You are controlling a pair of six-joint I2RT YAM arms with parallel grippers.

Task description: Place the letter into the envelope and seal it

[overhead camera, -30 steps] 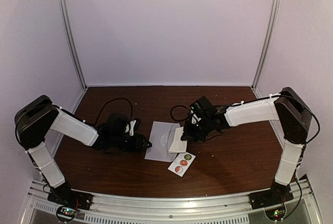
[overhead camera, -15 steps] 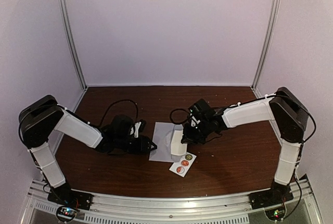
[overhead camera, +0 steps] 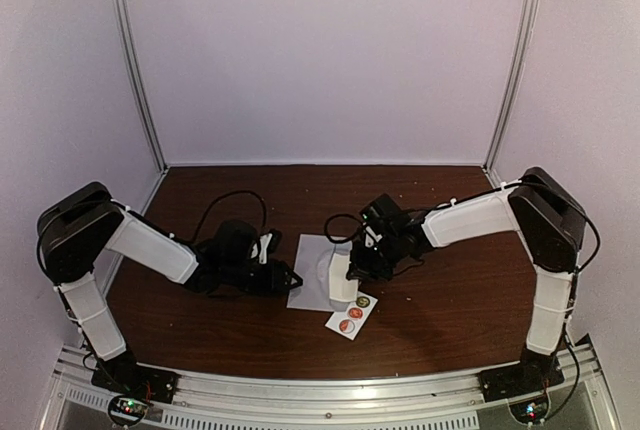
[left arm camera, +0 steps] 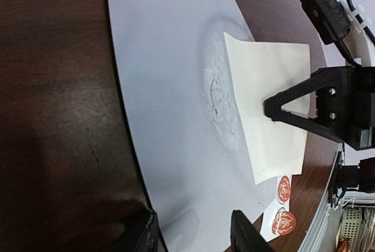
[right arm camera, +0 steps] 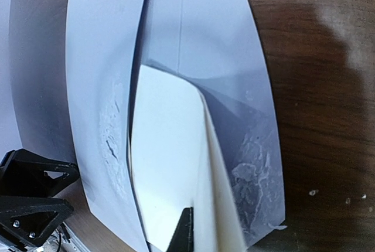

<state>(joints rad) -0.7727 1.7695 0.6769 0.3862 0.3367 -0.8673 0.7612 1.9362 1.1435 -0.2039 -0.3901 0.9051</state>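
Note:
The pale grey envelope (overhead camera: 308, 275) lies flat on the brown table, its flap open toward the right arm (right arm camera: 234, 58). My right gripper (overhead camera: 353, 268) is shut on the cream folded letter (right arm camera: 167, 164). It holds the letter tilted, with its leading edge at the envelope's mouth. Only one right fingertip (right arm camera: 184, 234) shows. My left gripper (overhead camera: 287, 278) is open. Its two fingers (left arm camera: 137, 234) straddle the envelope's near left edge (left arm camera: 170, 123). In the left wrist view the letter (left arm camera: 269, 105) lies on the envelope's far side under the right gripper (left arm camera: 272, 106).
A small white strip with red round stickers (overhead camera: 350, 315) lies just in front of the envelope's right corner and also shows in the left wrist view (left arm camera: 283, 205). Black cables trail behind both wrists. Pale walls and metal posts enclose the table.
My right gripper has lowered the tilted letter over the envelope. My left gripper has slid right to the envelope's left edge and now holds still.

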